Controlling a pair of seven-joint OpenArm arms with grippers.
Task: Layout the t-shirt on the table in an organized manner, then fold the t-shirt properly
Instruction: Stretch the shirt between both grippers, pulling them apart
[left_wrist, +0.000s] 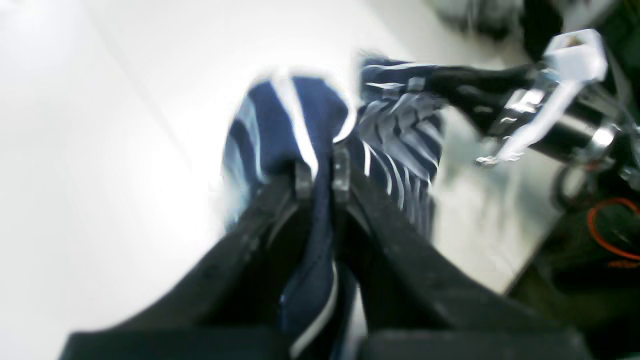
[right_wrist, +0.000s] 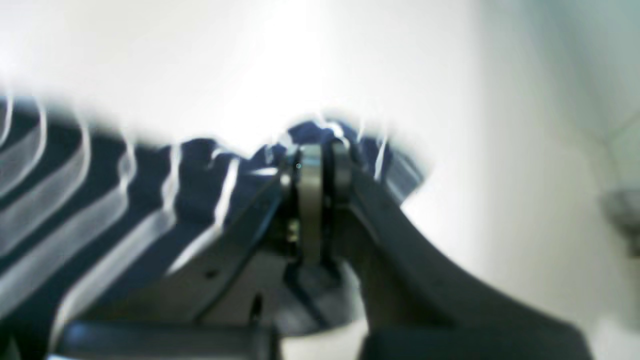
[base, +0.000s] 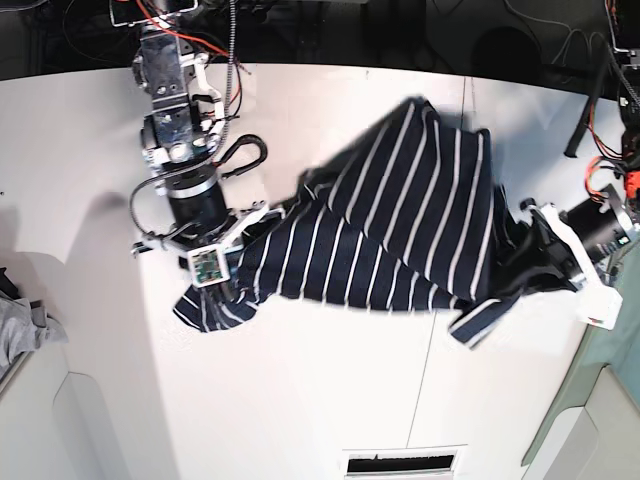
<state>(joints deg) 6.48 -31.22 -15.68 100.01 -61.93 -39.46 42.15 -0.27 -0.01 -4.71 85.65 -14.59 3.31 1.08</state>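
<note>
The t-shirt (base: 400, 220), dark navy with thin white stripes, hangs crumpled and stretched above the white table (base: 320, 400) between my two arms. My right gripper (base: 228, 288) is on the left of the base view, shut on the shirt's lower left edge. In the right wrist view its fingers (right_wrist: 311, 175) pinch the t-shirt (right_wrist: 150, 200). My left gripper (base: 522, 255) is on the right, shut on the shirt's right side. In the left wrist view its fingertips (left_wrist: 302, 182) clamp a fold of the t-shirt (left_wrist: 285, 120), and the right gripper (left_wrist: 395, 80) shows beyond.
A small grey cloth (base: 20, 320) lies at the table's left edge. A thin dark seam (base: 428, 360) runs down the tabletop, with a slotted vent (base: 400, 462) at the front. Cables and dark equipment (base: 610, 90) crowd the back right edge.
</note>
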